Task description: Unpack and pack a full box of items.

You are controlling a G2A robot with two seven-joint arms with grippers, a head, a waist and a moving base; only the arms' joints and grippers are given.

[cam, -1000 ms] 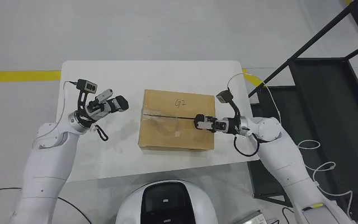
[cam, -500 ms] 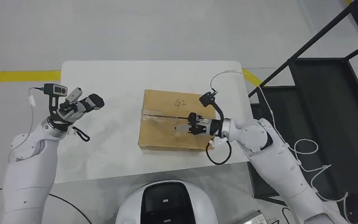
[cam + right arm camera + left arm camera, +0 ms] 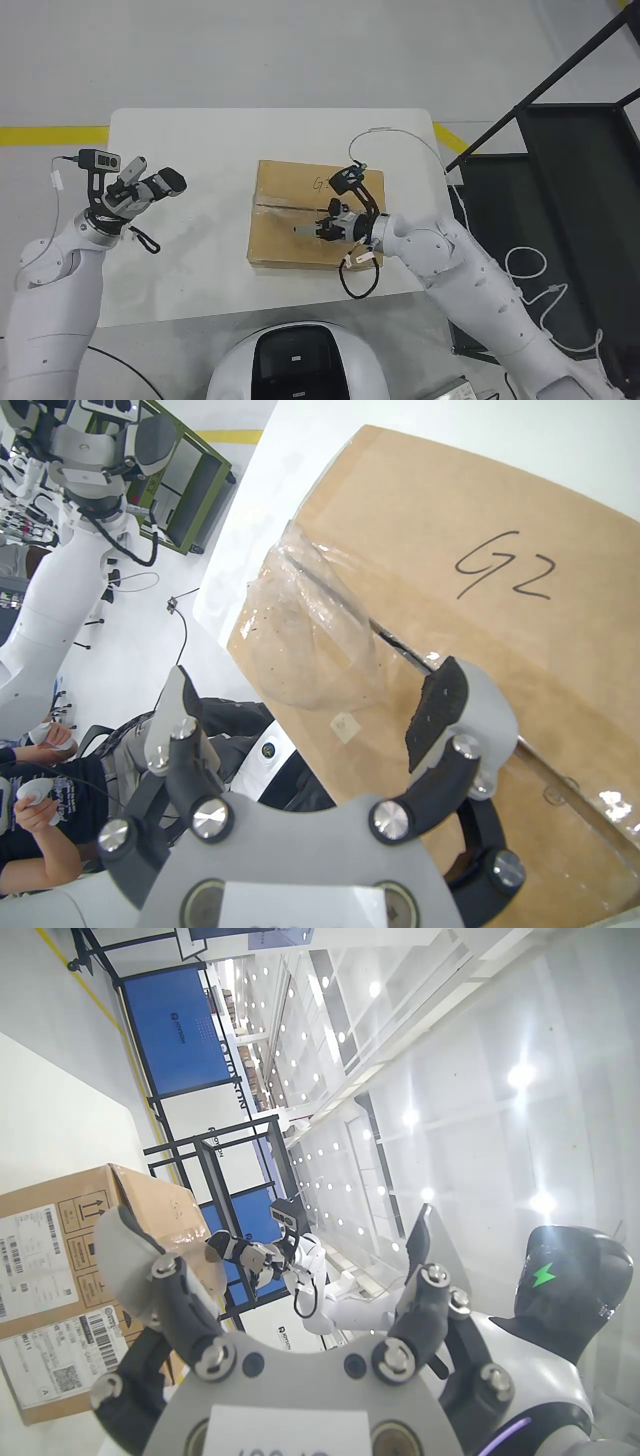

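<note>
Step in hand, as I judge it: unsealing, at the very start of the unpack. Nothing is out of the box.

Left gripper (image 3: pixel 168 183): fingers spread, holding nothing. It is raised over the 9 o'clock edge of the tabletop (image 3: pixel 200 140), well apart from the box and pointing roughly toward it.

Box (image 3: pixel 290 190): brown cardboard, at the middle of the tabletop, both top flaps lying flat. The seam (image 3: pixel 397 645) runs across the lid from 9 to 3 o'clock. It looks bare and slightly gapped along its middle stretch.

Tape (image 3: pixel 310 635): a clear strip, lifted off the seam and crumpled into a loose wad. It rests on the lid on the 9 o'clock half and looks attached where the seam meets the box's 9 o'clock edge. I cannot tell how firmly.

Right gripper (image 3: pixel 318 229): low over the middle of the lid, arm coming in from about 4 o'clock. Fingers spread, one over the seam line, the other on its 6 o'clock side, with the wad just ahead of them. It pinches nothing. Whether a pad touches the cardboard I cannot tell.

Next move, my judgement: close the right gripper on the wad and draw it toward 9 o'clock, off the box edge, to free the last of the seam. Then lift the flaps. The left gripper may need to steady the box, or it could slide with the pull.
</note>
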